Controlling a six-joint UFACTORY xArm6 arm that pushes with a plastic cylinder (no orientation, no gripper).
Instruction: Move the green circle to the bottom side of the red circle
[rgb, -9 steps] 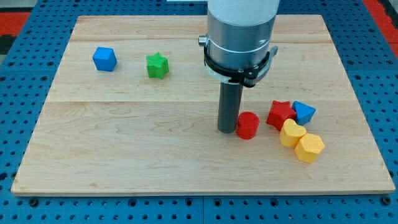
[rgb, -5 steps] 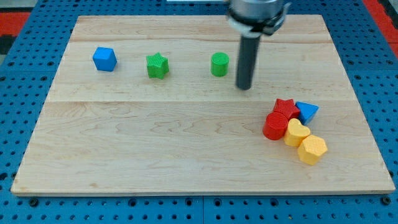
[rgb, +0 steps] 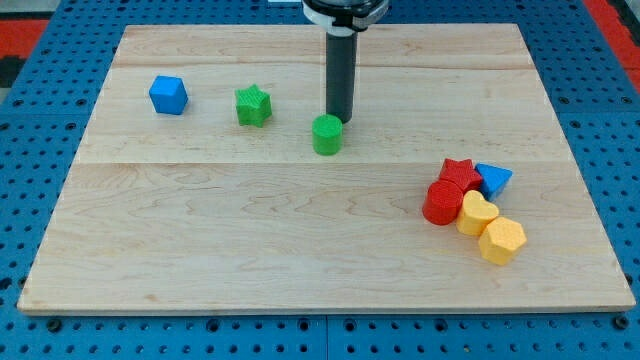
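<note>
The green circle (rgb: 326, 134) stands near the middle of the board. My tip (rgb: 340, 121) touches its upper right side. The red circle (rgb: 442, 202) sits at the right, pressed against a red star (rgb: 460, 174) and a yellow heart-like block (rgb: 477, 213). The green circle lies well to the left of and above the red circle.
A blue triangle (rgb: 493, 179) and a yellow hexagon (rgb: 500, 240) complete the cluster at the right. A green star (rgb: 253, 105) and a blue cube (rgb: 168, 95) sit at the upper left. The wooden board (rgb: 200, 250) lies on a blue pegboard.
The tip went from beside the red circle up the board, then round above the green circle. The green circle has slid down and left. The red circle ended against the cluster.
</note>
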